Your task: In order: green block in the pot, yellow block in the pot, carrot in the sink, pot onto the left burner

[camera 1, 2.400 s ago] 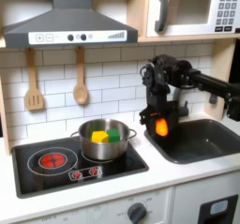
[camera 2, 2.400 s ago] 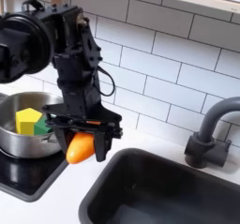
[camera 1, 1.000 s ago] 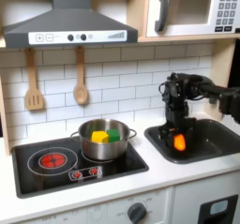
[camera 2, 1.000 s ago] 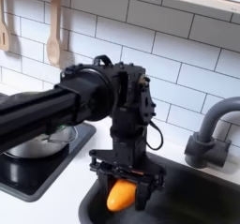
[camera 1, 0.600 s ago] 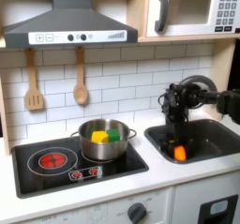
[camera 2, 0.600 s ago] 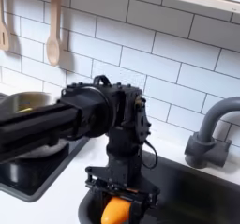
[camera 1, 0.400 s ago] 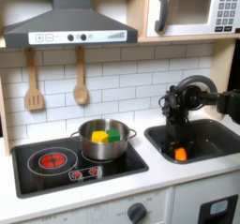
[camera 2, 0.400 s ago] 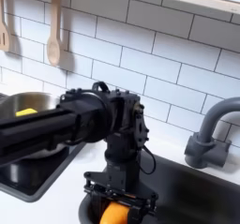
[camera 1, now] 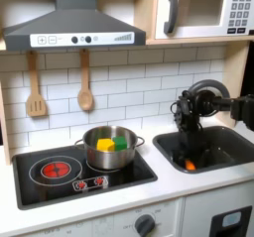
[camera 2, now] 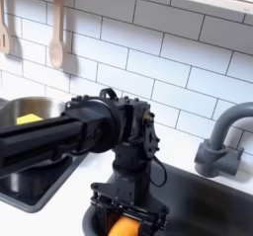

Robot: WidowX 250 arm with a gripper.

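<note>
The steel pot (camera 1: 109,152) stands on the right side of the stovetop with the yellow block (camera 1: 103,143) and the green block (camera 1: 120,142) inside it. In the second exterior view the pot (camera 2: 22,110) is at the left edge, and the yellow block (camera 2: 30,118) peeks over its rim. My gripper (camera 1: 189,163) reaches down into the dark sink (camera 1: 220,148), opening around the orange carrot (camera 1: 190,166). Close up, the gripper (camera 2: 125,223) has the carrot (camera 2: 122,229) between its fingers low inside the sink (camera 2: 212,202).
A red-coil burner (camera 1: 57,168) lies to the left of the pot on the black stovetop (camera 1: 40,186). A dark curved faucet (camera 2: 223,139) stands behind the sink. Two wooden utensils (camera 1: 85,90) hang on the tiled wall, under a range hood (camera 1: 71,28).
My gripper carried the carrot from beside the pot rightward over the sink, then down into the basin. In the last moments it sank a little lower. The pot and blocks stayed put.
</note>
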